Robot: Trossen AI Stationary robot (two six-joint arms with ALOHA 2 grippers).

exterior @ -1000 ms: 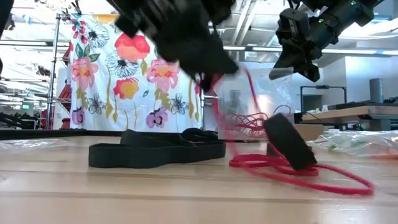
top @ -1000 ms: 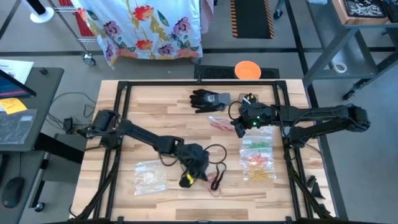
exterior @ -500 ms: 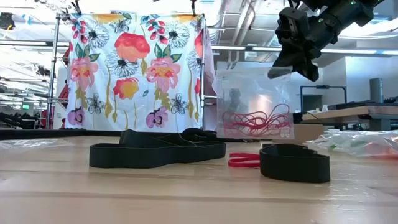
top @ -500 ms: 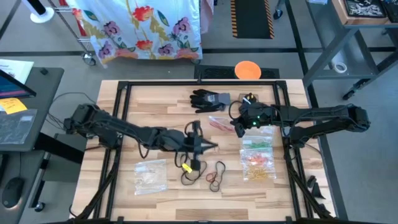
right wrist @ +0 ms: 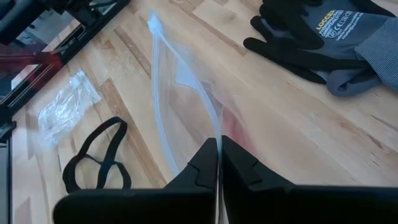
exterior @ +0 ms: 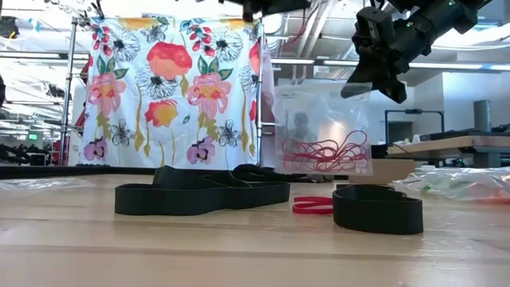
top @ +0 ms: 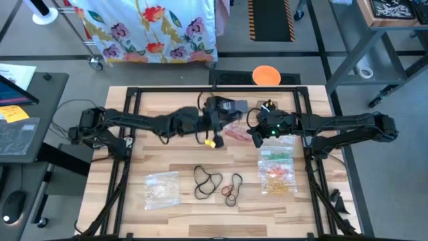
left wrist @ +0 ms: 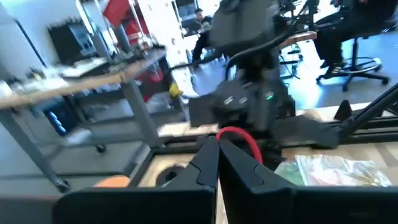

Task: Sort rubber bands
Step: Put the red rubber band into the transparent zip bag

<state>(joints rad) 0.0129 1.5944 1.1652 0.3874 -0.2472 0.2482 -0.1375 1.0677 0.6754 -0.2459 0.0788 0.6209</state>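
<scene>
The left gripper (top: 215, 127), pinching a red rubber band (left wrist: 239, 138), has risen from lower centre toward the clear bag (exterior: 325, 131) clamped in the right gripper (top: 257, 134).

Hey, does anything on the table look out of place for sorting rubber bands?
Yes: a black glove lies at the table's far edge, beside the clear bag of red bands that the right gripper holds up. It isn't a band or a bag.

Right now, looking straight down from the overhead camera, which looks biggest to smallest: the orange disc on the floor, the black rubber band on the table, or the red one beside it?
1. Black rubber band, the widest loop.
2. Orange disc; it lies on the floor, farther from the camera, so its rank is unsure.
3. Red rubber band.
</scene>
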